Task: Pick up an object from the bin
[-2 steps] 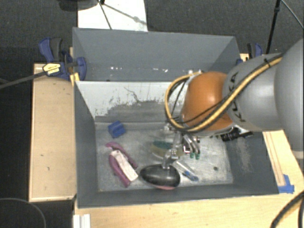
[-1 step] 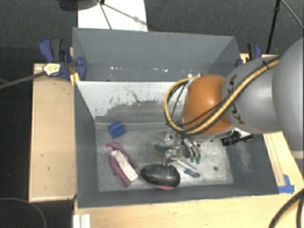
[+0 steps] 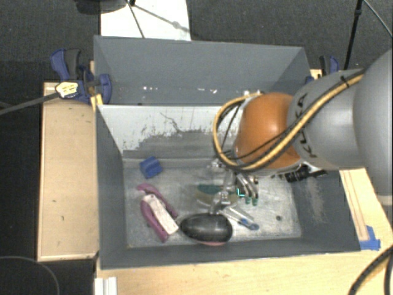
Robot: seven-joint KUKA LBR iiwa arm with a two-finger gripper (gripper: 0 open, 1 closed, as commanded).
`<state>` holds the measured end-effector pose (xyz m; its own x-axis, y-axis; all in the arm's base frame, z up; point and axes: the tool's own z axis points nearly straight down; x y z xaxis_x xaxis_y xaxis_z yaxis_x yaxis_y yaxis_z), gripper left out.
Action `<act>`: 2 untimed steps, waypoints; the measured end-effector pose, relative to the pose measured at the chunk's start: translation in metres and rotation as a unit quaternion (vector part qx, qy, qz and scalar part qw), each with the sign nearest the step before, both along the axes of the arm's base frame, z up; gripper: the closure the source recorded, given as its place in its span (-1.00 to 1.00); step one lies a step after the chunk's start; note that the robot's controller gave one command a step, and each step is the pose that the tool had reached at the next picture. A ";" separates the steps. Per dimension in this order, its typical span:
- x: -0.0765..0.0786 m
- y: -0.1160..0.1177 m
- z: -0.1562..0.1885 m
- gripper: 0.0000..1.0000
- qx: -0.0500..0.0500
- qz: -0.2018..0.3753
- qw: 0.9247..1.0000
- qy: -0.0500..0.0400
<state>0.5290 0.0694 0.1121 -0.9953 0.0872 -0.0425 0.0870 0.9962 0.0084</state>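
My gripper [image 3: 236, 188] reaches down under the orange cover into the middle right of the bin floor. It stands just above a flat teal piece [image 3: 207, 191] and a thin silver stick with a blue tip [image 3: 243, 220]. A black oval thing [image 3: 206, 228] lies just in front of it, near the bin's front wall. Whether anything is in its grasp is hidden by the cover and cables.
A purple and pale pink tool [image 3: 157, 212] lies at the front left of the bin floor. A small blue block [image 3: 150, 166] sits at the back left. The arm and its cables cover the bin's right side.
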 end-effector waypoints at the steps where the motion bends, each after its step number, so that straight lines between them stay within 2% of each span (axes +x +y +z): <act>1: -0.010 0.000 -0.005 1.00 -0.002 0.000 1.000 0.020; 2: -0.017 0.009 0.116 1.00 0.000 -0.058 0.998 0.017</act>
